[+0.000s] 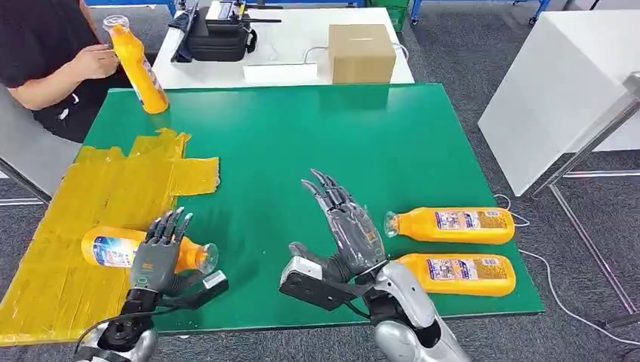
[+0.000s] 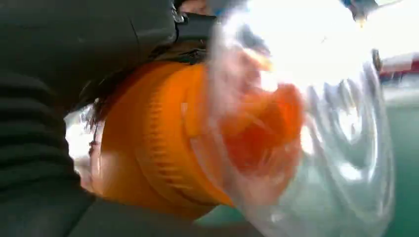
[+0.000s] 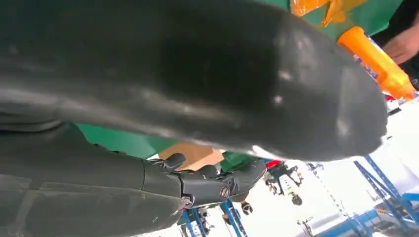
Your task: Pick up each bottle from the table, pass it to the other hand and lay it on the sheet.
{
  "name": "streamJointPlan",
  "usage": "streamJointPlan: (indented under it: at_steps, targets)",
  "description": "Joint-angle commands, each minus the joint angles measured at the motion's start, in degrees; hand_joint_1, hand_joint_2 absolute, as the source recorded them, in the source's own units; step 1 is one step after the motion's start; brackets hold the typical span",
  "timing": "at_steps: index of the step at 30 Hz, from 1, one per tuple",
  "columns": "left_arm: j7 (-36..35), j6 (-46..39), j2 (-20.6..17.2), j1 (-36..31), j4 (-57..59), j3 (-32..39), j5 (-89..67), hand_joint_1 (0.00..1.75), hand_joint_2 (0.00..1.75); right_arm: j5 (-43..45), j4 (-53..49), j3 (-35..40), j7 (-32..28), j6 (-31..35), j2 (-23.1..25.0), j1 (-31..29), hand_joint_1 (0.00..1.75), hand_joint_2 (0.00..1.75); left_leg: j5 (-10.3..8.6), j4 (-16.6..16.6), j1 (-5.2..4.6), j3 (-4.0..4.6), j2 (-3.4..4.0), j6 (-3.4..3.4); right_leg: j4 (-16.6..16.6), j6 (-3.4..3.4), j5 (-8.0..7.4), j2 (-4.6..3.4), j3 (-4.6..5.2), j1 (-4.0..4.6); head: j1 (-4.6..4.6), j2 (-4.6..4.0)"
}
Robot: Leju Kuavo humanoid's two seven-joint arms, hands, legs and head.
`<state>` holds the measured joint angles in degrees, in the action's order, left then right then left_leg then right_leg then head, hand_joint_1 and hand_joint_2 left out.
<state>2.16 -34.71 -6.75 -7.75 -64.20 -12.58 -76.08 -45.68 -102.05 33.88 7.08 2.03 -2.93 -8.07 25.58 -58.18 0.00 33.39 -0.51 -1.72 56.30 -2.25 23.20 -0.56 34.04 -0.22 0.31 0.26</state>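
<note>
An orange bottle (image 1: 109, 250) with a clear cap (image 2: 316, 138) lies on its side on the yellow sheet (image 1: 113, 188). My left hand (image 1: 157, 253) lies over its neck end with fingers stretched out and apart. Near the green table's front, my right hand (image 1: 349, 226) is raised, fingers (image 3: 207, 180) spread, holding nothing. Just right of it, two more orange bottles (image 1: 453, 225) (image 1: 460, 274) lie side by side. At the far left corner a person's hand (image 1: 94, 60) is beside a fourth bottle (image 1: 140, 68) standing upright on the table; the right wrist view shows that bottle (image 3: 375, 61) too.
The green table top (image 1: 340, 136) has free room in its middle and back. Behind it a white table (image 1: 287, 34) carries a cardboard box (image 1: 361, 51) and a black bag (image 1: 219, 38). Another white table (image 1: 558, 83) stands at the right.
</note>
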Motion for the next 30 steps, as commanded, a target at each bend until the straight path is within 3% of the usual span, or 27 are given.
streamJointPlan:
  at_steps: [1, 5, 9, 19, 25, 30]
  targets:
    - [18.9, 3.6, 7.3, -0.1, -4.2, 18.4, 25.6, 0.0, 0.0, 0.8, 1.6, 2.1, -0.6, 0.1, -2.3, -0.6, 0.0, 0.0, 0.09, 0.0, 0.04, -0.15, 0.09, 0.06, -0.1, 0.0, 0.04, 0.01, -0.18, 0.05, 0.02, 0.0]
    - [24.7, 8.2, 8.7, 0.4, -7.9, 21.8, 36.3, 0.0, 0.0, 0.8, 1.9, 2.4, -0.8, 0.2, -2.3, -0.3, 0.0, 0.0, 0.06, 0.0, 0.03, 0.02, 0.05, 0.07, -0.1, 0.02, 0.05, 0.04, 0.0, 0.03, 0.04, 0.0]
    - [30.0, 20.2, 11.3, 1.9, -14.6, 26.8, 53.8, 0.0, 0.0, 0.8, 2.0, 2.2, -0.7, 0.2, -2.2, 0.3, 0.0, 0.0, 0.05, 0.0, 0.02, 0.07, 0.07, 0.06, 0.0, 0.02, 0.03, -0.01, 0.08, 0.02, 0.0, 0.0]
    - [29.6, 23.1, 12.6, 3.8, -19.4, 28.2, 55.2, 0.0, 0.0, 0.5, 1.6, 2.1, -0.9, 0.4, -2.7, 1.7, 0.0, 0.0, 0.13, 0.1, 0.09, -0.03, 0.09, 0.11, -0.1, 0.04, 0.1, 0.03, -0.04, 0.09, 0.02, 0.0]
    - [29.3, 17.9, 11.8, 4.7, -17.4, 26.5, 45.9, 0.0, 0.0, 0.6, 0.4, 2.0, -1.8, 0.8, -3.5, 2.8, 0.0, 0.0, 0.09, 0.1, 0.06, 0.02, 0.09, 0.09, -0.1, 0.03, 0.06, 0.01, 0.02, 0.07, 0.02, 0.0]
    - [27.8, 30.9, 16.1, 9.1, -28.1, 29.5, 63.5, 0.0, 0.0, -2.5, -4.6, 0.6, -2.1, 1.5, -6.3, 9.0, 0.0, 0.0, 0.15, 0.0, 0.07, 0.08, -0.01, 0.07, -0.1, 0.0, 0.14, 0.1, 0.04, 0.08, 0.02, 0.0]
